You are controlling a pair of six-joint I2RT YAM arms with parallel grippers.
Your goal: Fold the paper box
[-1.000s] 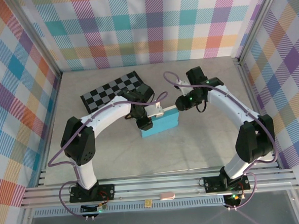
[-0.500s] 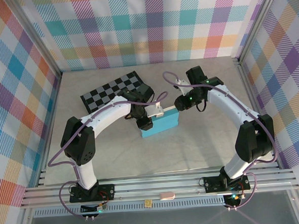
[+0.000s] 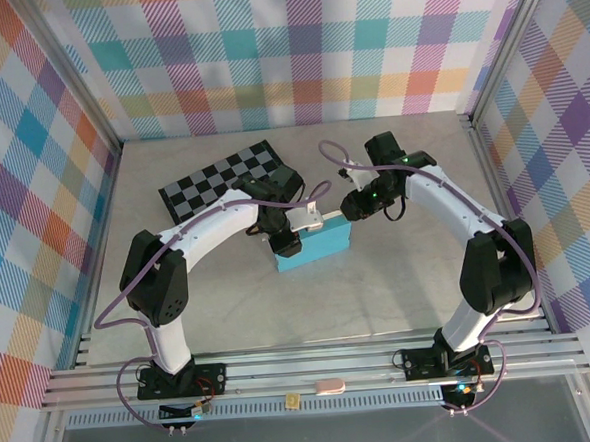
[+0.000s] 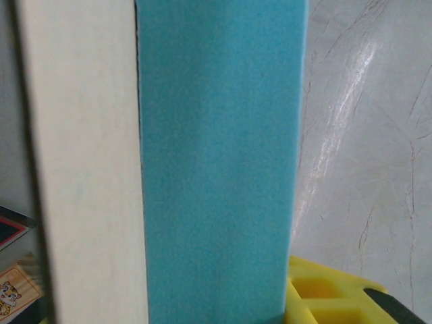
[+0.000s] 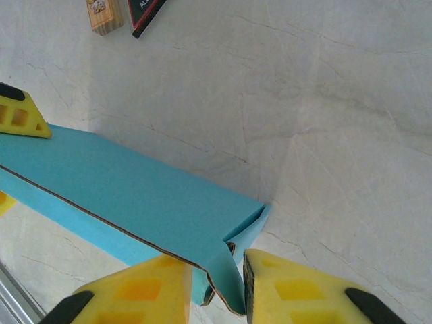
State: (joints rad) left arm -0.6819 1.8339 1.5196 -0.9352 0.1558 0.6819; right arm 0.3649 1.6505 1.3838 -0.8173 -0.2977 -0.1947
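Note:
The paper box (image 3: 322, 245) is a slim teal box lying mid-table. My left gripper (image 3: 284, 240) is part open around its left end; in the left wrist view the teal panel (image 4: 216, 162) runs up the middle with its white inner side on the left and one yellow finger (image 4: 324, 297) beside it. The right wrist view shows the box (image 5: 135, 196) with that gripper's finger (image 5: 20, 116) on its far end. My right gripper (image 3: 350, 210) is at the box's right end. Its jaws (image 5: 217, 290) stand narrowly open with the bent end flap (image 5: 233, 270) between them, resting against the right finger.
The black-and-grey checkered board (image 3: 227, 180) lies behind the left arm. A small wooden block (image 5: 104, 15) and a dark piece (image 5: 145, 13) sit beyond the box. Metal frame posts and checked walls close in the table on three sides.
My right gripper has shifted slightly left, closer against the box's right end. The box and the left arm have stayed put.

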